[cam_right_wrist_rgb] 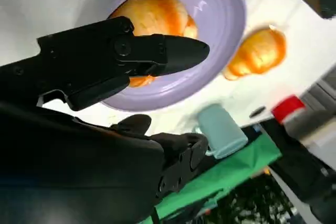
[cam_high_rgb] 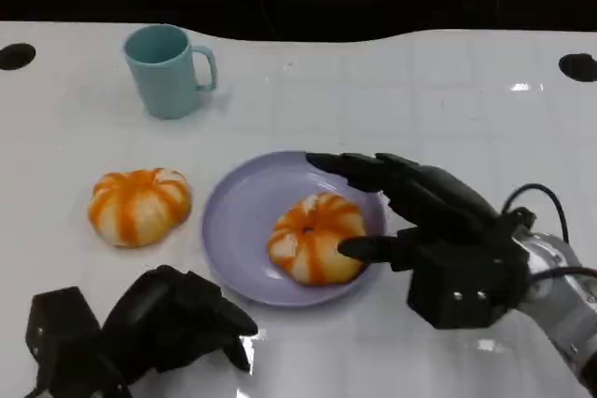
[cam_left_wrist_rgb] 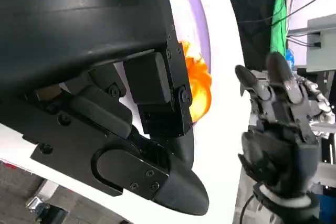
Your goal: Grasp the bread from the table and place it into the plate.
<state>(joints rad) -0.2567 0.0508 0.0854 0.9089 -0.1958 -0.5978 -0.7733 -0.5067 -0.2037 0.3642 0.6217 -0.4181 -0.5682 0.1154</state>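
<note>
Right hand (cam_high_rgb: pixel 424 221): fingers spread above the round orange-striped bread (cam_high_rgb: pixel 315 238) on the lavender plate (cam_high_rgb: pixel 238 221); holding nothing.

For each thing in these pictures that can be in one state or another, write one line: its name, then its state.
Bread on the plate: lying in the plate, right hand's fingers above it.
Bread on the table: beside the plate, untouched.
Plate: holding one bread.
Cup: upright.
Right hand: fingers spread above the bread.
Left hand: holding nothing.
</note>
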